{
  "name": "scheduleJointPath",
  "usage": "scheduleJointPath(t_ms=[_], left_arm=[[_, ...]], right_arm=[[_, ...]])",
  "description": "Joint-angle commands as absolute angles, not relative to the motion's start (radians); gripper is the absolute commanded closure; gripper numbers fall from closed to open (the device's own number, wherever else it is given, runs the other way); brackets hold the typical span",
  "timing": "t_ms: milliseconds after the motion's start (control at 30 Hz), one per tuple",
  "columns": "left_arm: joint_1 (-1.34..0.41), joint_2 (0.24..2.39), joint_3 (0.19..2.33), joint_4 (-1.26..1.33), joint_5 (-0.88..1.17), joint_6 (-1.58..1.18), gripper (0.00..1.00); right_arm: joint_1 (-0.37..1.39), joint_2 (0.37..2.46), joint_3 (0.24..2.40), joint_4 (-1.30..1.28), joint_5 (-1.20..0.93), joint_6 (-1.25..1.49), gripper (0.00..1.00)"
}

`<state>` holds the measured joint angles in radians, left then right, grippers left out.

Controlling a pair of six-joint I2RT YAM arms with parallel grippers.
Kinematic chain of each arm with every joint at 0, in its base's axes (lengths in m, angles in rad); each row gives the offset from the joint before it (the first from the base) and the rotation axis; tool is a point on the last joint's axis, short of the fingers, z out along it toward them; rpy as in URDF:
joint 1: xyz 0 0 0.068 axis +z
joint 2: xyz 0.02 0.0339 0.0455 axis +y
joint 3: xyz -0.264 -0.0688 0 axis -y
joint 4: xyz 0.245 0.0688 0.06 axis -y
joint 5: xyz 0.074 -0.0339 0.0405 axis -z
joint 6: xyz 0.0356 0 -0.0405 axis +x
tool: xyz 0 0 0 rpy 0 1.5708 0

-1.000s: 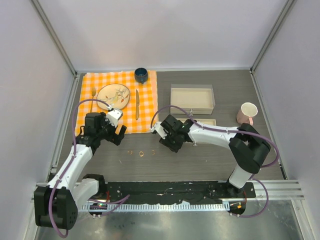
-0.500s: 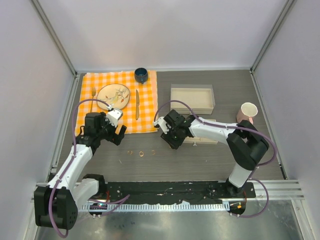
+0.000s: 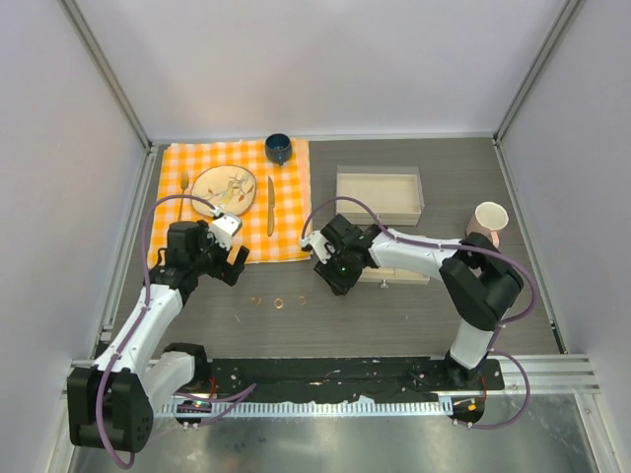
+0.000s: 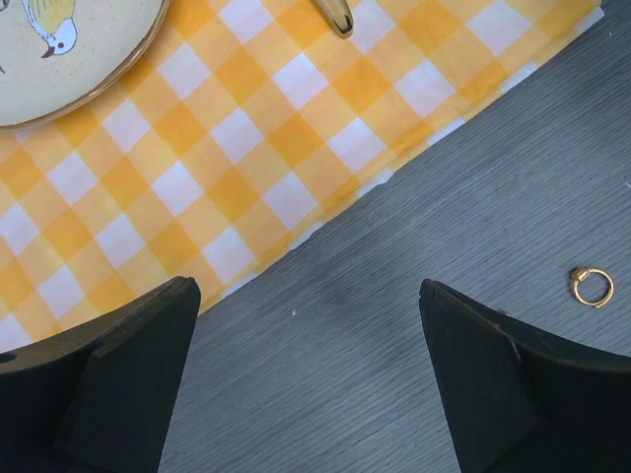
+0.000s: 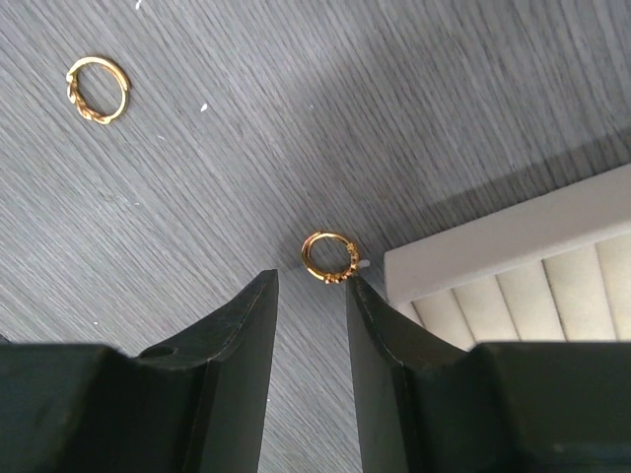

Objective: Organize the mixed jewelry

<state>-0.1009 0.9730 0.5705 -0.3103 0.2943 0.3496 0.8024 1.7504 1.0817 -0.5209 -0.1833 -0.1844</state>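
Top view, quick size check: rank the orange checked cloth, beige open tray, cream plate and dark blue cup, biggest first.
1. orange checked cloth
2. beige open tray
3. cream plate
4. dark blue cup
All sit on the table at about the same distance from the camera, so the order looks reliable.

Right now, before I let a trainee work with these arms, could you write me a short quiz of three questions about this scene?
1. True or false: the left gripper is holding a piece of jewelry.
2. In the right wrist view, the gold ring just past the tips of the right gripper is right beside: A. the slotted beige tray; B. the pink cup; C. the plate.
3. How many rings show in the right wrist view?

Key:
1. False. Its jaws stand wide open with nothing between them.
2. A.
3. Two. The other is the twisted ring, farther out on the table.
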Motion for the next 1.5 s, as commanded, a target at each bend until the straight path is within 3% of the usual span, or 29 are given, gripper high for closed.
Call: scheduleJointPath(t_ms=[0,1467], left_arm=[[-0.104,0.966,0.569,-0.267,0.288,0.368,0.00],[-0.104,0.942,0.564,-0.270,0.285,0.380,0.00]], right_arm=[[0.799,1.762,1.131,-0.500,-0.206,-0.187,0.60],[0.795,1.773,1.140,-0.523,-0.169,-0.202,0.61]])
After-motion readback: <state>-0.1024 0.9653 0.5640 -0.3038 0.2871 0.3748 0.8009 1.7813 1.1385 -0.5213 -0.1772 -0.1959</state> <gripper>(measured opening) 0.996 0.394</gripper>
